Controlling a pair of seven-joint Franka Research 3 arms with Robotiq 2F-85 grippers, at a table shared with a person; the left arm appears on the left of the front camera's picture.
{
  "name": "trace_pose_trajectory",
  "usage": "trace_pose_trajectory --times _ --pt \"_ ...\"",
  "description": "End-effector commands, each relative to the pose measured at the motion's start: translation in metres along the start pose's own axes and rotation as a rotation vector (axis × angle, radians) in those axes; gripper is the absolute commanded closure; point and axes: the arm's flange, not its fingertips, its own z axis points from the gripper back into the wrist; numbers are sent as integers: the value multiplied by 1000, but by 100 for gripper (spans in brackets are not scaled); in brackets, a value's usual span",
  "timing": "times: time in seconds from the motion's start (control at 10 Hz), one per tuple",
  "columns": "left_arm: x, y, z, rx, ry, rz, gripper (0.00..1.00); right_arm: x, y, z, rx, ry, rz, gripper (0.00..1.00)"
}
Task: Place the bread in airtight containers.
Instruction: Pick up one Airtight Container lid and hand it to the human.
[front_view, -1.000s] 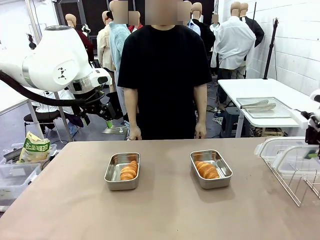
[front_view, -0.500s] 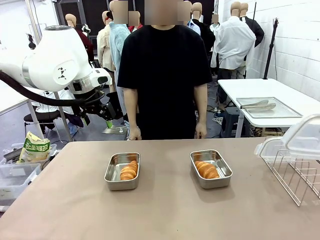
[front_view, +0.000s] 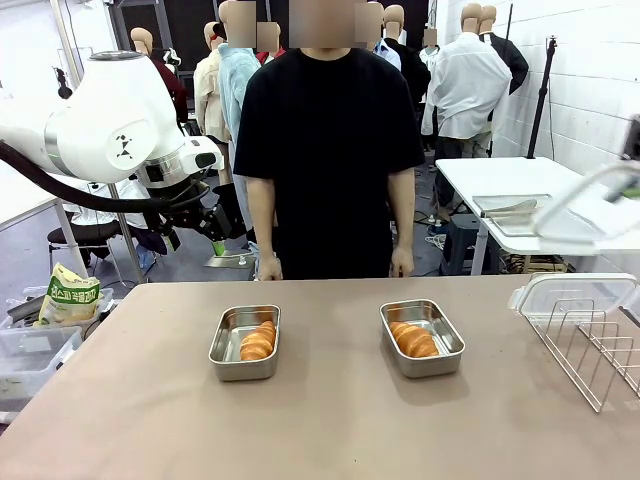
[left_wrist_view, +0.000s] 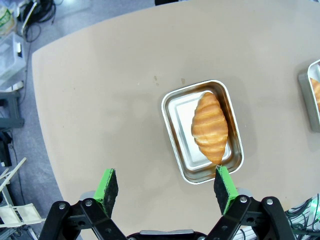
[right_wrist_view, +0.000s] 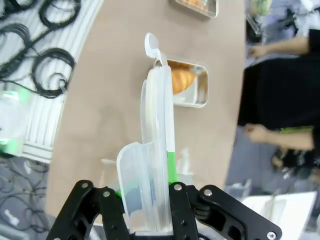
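Clamping a clear lid (right_wrist_view: 157, 145), likely the front view's blur, right pincer (right_wrist_view: 147, 187) is closed; left pincer (left_wrist_view: 165, 184) gapes

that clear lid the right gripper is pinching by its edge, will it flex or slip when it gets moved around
Probably light: the clear lid looks like thin plastic. It may flex a little, since the right gripper pinches just one end and the rest juts out unsupported. Smooth plastic could slip, though the green pads likely help.

Green-and-yellow snack bag (front_view: 68, 296) left of the tan counter (front_view: 330, 420); metal wire rack (front_view: 592, 348) on its right edge; behind, a flat metal tray (front_view: 505, 226) on a white table (front_view: 470, 175).
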Motion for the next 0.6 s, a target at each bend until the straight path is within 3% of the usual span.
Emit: trace_pose_trajectory --times 0.0,0.1,0.3,0.5 --pt "0 2 1 3 0 2 0 25 -38 -12 -72 -112 234 100" --pt "0 2 1 3 0 2 0 43 -56 -17 -117 -149 324 100" --pt "0 2 1 3 0 2 0 69 -86 -40 -86 -223 445 100" --pt "0 2 1 3 0 2 0 80 -121 -72 -97 -260 458 100"
